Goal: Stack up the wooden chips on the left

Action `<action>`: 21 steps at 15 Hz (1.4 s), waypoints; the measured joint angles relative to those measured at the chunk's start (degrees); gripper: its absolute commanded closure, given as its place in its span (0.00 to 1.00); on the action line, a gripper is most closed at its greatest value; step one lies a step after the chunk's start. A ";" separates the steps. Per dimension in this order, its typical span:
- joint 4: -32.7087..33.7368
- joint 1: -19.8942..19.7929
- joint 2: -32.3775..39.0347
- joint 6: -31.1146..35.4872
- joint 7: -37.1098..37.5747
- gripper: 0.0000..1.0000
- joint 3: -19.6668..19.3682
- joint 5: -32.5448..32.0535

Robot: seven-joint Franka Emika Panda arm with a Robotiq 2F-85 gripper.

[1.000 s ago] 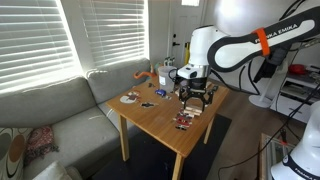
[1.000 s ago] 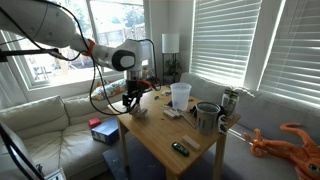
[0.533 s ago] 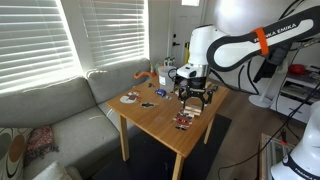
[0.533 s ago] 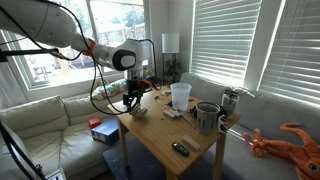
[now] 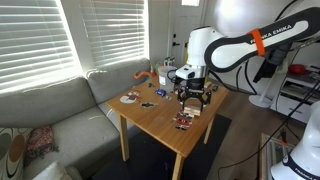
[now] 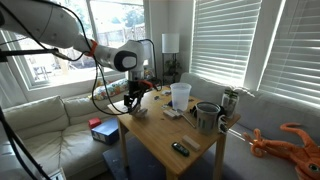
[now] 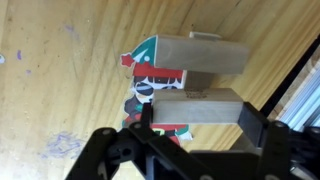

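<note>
Pincer [image 7: 195,122] wide around wooden chip [image 7: 196,107], contact unclear

**Count on the tabletop**

Three pale tan flat wooden chips [image 7: 205,55] show in the wrist view, at 1 and 4 o'clock. In the exterior views: one translucent white cup [image 6: 180,95], one round dark mesh cup [image 5: 129,98], one orange octopus toy [image 6: 290,140], one square wooden table [image 5: 160,128].

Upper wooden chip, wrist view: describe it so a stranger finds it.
On the table, look past the gripper to the red-and-teal printed piece. Three pale chips sit there; the upper chip lies beyond the lower chip, farther from the gripper.
</note>
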 measured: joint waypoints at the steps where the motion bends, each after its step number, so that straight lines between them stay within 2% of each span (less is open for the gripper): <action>1: 0.14 0.00 0.11 0.00 0.00 0.01 0.00 0.02; 21: 0.61 -0.24 0.47 -0.29 0.36 0.00 0.09 0.46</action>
